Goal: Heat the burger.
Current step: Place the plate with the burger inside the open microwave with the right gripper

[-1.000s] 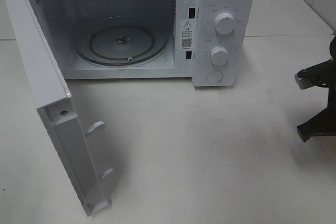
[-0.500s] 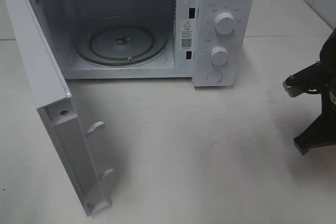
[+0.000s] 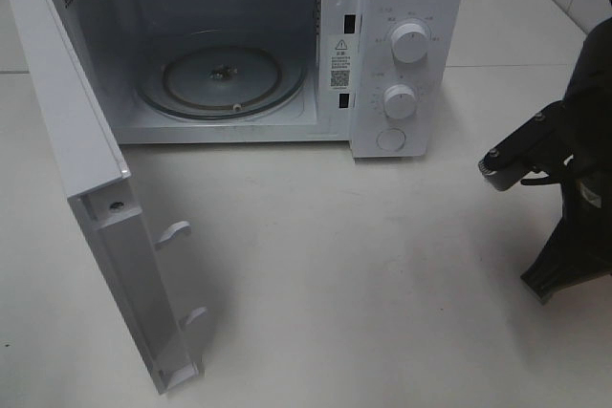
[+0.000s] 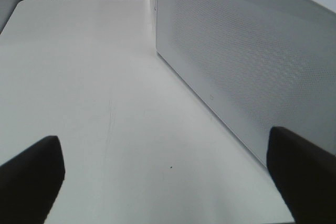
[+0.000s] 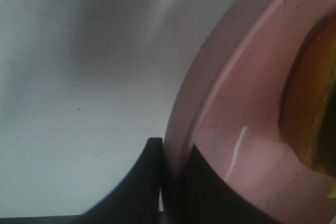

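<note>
The burger (image 5: 311, 103) shows only in the right wrist view, as a golden-yellow patch at the picture's edge, sitting on a pink round plate (image 5: 236, 114). My right gripper (image 5: 170, 153) is shut on that plate's rim, one dark finger on each side of it. In the high view only the black right arm (image 3: 564, 179) shows at the right edge; plate and burger are out of frame there. My left gripper (image 4: 168, 174) stands open and empty over the table, beside the microwave's open door.
The white microwave (image 3: 406, 7) stands at the back of the table. Its door (image 3: 96, 188) is swung wide open toward the front left. The glass turntable (image 3: 222, 78) inside holds nothing. Two knobs (image 3: 409, 42) are on its right panel.
My right arm has moved left, further into the high view and closer to the microwave. The microwave and its door have not moved.
</note>
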`<state>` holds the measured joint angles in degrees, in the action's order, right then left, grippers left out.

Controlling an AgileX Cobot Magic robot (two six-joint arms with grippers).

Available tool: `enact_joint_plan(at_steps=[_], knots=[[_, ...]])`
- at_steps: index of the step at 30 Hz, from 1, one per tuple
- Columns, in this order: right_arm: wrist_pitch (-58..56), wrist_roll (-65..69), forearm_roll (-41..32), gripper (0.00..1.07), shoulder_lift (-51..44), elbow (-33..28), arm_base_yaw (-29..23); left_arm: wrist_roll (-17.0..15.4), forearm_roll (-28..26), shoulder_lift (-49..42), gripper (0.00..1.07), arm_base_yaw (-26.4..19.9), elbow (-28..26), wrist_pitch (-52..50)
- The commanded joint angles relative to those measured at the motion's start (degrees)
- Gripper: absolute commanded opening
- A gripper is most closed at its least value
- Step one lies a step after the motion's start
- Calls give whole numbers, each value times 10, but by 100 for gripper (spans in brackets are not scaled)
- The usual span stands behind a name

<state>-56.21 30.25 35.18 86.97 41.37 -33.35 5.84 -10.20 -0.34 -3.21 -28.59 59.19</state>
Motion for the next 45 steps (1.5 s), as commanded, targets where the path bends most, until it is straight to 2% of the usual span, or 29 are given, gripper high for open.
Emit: enact_joint_plan(at_steps=[1,10,27,39,45], knots=[[-43,1,34,0,-15,-1,-38,0,-3,-5,100,-2,2,-3],[-72,2,34,0,-15,-1,-103,0,-3,-5,100,-2,2,-3],[-107,10,33,0,-15,-1,-260,0,-3,-5,100,-2,2,-3],[-101,-22,41,0,-15,0,-336,0,-3,-5,100,-2,2,-3],[-90,-48,62,0,-15,0,-341,0,-3,-5,100,-2,2,-3]])
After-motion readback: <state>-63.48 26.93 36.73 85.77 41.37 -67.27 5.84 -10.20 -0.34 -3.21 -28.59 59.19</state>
